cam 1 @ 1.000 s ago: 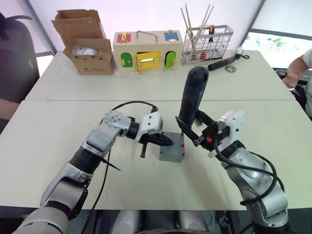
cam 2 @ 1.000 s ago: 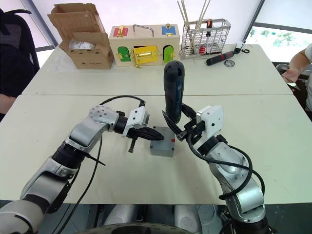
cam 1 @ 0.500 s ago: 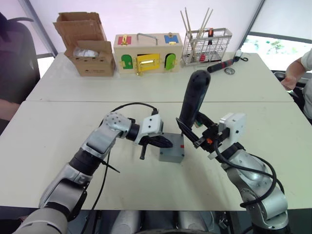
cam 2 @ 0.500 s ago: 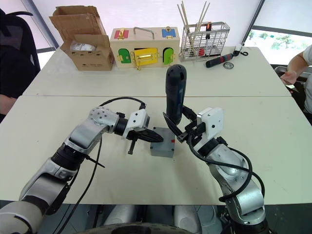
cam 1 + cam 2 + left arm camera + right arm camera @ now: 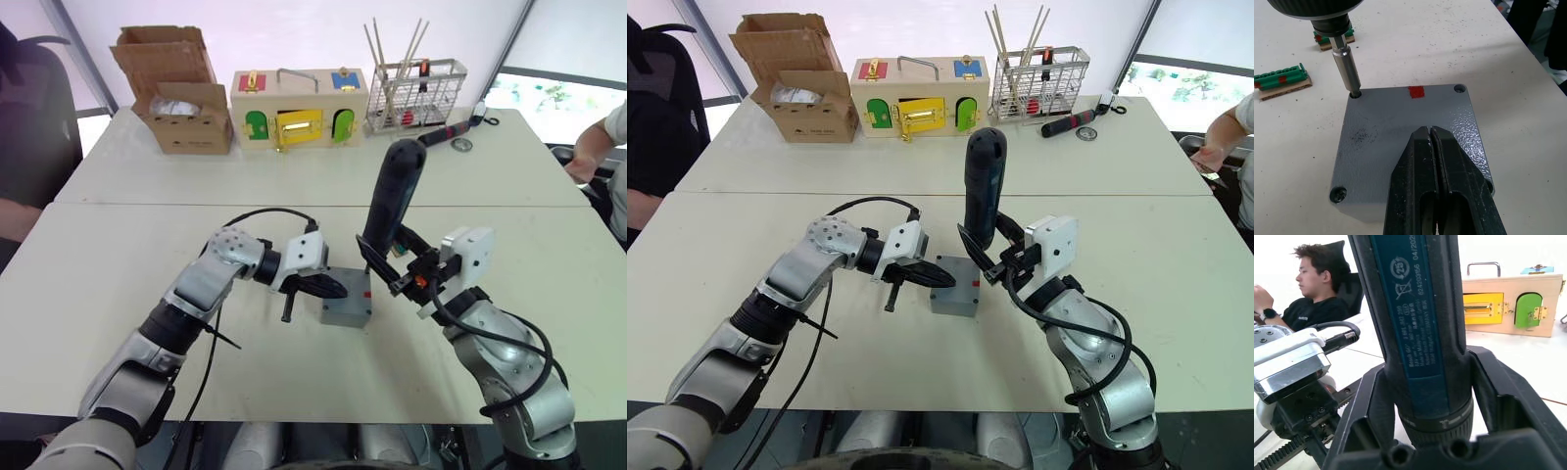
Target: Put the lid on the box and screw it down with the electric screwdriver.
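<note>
Left wrist view shows the lid (image 5: 1410, 142) on the box (image 5: 345, 309), left jaws closed on top. Right jaws grip the screwdriver (image 5: 389, 204), bit in one corner hole; I judge other screws remain.

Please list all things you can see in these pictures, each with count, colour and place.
Lid: 1, grey, on the box, table centre.
Box: 1, grey, red mark, under the lid.
Screwdriver: 1, dark blue-black, upright, bit in a corner hole of the lid.
Terminal blocks: 2, green, on the table beyond the lid.
Cardboard box: 1, brown, far left.
Wooden box: 1, coloured doors, far centre.
Wire basket: 1, holding sticks, far right.
Left claw: shut, pressing on the lid.
Right claw: shut on the screwdriver.
</note>
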Robot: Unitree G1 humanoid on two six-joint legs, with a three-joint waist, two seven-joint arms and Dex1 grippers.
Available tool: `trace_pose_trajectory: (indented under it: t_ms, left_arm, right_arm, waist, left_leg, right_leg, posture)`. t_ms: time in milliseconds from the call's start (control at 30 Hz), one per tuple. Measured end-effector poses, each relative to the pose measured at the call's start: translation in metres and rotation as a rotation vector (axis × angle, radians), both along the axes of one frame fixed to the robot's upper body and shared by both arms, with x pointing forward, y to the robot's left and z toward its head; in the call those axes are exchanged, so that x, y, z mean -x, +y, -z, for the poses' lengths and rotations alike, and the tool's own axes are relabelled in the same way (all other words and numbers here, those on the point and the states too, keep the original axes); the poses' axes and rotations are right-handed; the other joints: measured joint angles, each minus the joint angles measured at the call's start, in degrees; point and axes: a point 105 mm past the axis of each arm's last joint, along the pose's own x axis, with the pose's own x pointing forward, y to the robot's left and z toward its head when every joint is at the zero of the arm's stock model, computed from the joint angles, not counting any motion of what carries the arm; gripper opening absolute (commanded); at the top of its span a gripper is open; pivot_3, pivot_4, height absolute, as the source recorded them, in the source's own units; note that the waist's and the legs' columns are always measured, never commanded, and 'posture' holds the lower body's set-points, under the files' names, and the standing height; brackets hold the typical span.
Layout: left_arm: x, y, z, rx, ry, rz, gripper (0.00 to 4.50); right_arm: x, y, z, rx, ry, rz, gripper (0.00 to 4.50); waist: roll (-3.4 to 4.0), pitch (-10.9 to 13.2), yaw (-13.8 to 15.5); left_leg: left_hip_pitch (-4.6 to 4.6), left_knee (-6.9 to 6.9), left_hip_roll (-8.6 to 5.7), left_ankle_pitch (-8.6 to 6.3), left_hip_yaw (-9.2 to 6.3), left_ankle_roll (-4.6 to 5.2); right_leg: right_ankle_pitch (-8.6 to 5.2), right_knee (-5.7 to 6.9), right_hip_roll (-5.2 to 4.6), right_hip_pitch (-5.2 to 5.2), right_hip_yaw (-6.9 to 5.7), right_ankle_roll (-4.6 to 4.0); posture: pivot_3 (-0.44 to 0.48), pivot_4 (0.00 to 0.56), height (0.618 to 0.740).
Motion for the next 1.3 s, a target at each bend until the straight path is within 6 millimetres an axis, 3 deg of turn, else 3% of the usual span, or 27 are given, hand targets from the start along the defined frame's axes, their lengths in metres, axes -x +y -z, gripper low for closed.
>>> trace_pose_trajectory:
  t_ms: [133,633,833,967,1133,1300]
  left_arm:
    - [0.0,0.0,0.001,-0.004,0.004,-0.001,0.0]
    - [0.0,-0.003,0.002,0.01,0.012,0.003,0.0]
    - [-0.003,-0.002,-0.001,0.053,0.043,-0.019,0.0]
    - [-0.012,0.006,-0.011,0.113,0.125,-0.092,0.0]
    - [-0.027,0.016,-0.052,0.256,0.156,-0.169,0.0]
    - [-0.026,0.022,-0.077,0.331,0.136,-0.207,0.0]
  right_arm:
    - [-0.002,-0.001,0.004,-0.002,0.015,0.006,1.93]
    - [-0.004,0.003,-0.007,-0.02,-0.008,-0.039,1.93]
    - [-0.012,-0.008,-0.033,-0.009,0.04,-0.102,1.93]
    - [-0.009,-0.018,-0.078,-0.054,-0.003,-0.173,1.93]
    - [-0.006,-0.022,-0.114,-0.122,0.009,-0.258,1.93]
    - [-0.022,-0.035,-0.122,-0.196,0.072,-0.228,1.93]
  waist:
    - [-0.02,-0.06,0.01]
    - [0.06,-0.05,0.03]
    - [0.52,0.5,0.04]
    - [0.56,0.73,-0.1]
    - [0.46,1.04,-0.2]
    - [0.47,1.06,-0.11]
  left_leg:
    - [0.62,-0.37,0.0,-0.04,0.01,0.05]
    - [0.43,-0.67,0.0,-0.04,-0.01,0.05]
    - [0.19,-0.67,-0.02,-0.03,0.02,0.04]
    - [-0.72,-0.52,-0.03,0.06,0.04,-0.08]
    - [-1.22,-0.46,-0.02,0.31,0.05,-0.5]
    - [-1.45,-0.31,-0.03,0.32,0.09,-0.51]
  right_leg:
    - [-0.02,-0.34,-0.03,0.56,0.01,0.0]
    - [-0.02,-0.62,-0.05,0.52,0.04,0.0]
    - [-0.01,-0.62,-0.22,0.36,0.05,0.0]
    - [0.0,-0.17,-0.24,-0.7,0.04,0.02]
    - [0.0,-0.1,-0.26,-1.17,-0.01,0.01]
    - [0.01,-0.07,-0.3,-1.35,-0.01,0.02]
  posture:
    - [0.0,0.15,0.74]
    - [0.0,0.15,0.74]
    - [0.0,0.15,0.74]
    - [0.0,0.15,0.74]
    - [0.0,0.15,0.74]
    - [0.0,0.15,0.74]
